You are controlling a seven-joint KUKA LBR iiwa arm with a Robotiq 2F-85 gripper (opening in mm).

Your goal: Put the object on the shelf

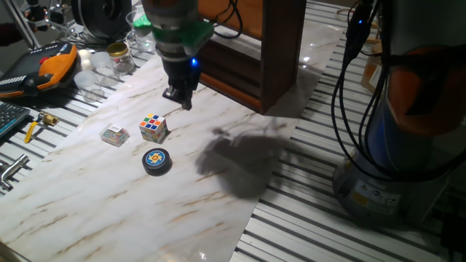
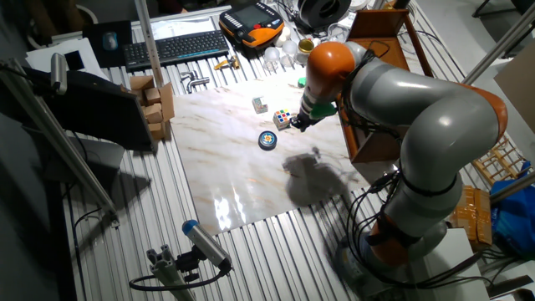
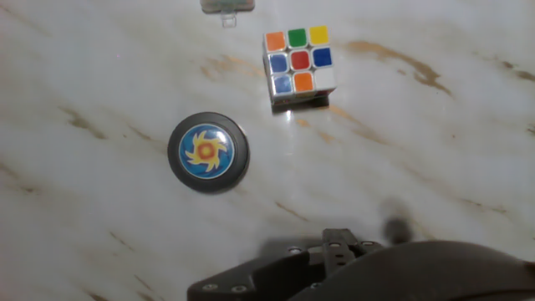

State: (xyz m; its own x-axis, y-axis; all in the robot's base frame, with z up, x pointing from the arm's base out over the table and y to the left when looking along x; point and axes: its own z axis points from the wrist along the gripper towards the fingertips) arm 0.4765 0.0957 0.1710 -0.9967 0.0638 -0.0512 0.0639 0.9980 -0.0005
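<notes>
Seen from one fixed view, left to right on the marbled counter [image 1: 109, 196]: small clear box [image 1: 115, 135], then Rubik's cube [image 1: 153, 127], with the black disc [image 1: 156, 161] lying flat just in front of the cube, untouched. Above and right of the cube, gripper [image 1: 180, 97] hanging clear of everything, fingers apparently close together, state uncertain. Further right, dark wooden shelf [image 1: 280, 51] standing at the counter's far edge.

Robotics lab or workshop: marble-patterned board [image 2: 242, 180] on a slatted metal bench [image 2: 276, 251], with keyboard [image 2: 171, 48], control pendant [image 2: 251, 25] and loose cables [image 1: 349, 87] beside it.
</notes>
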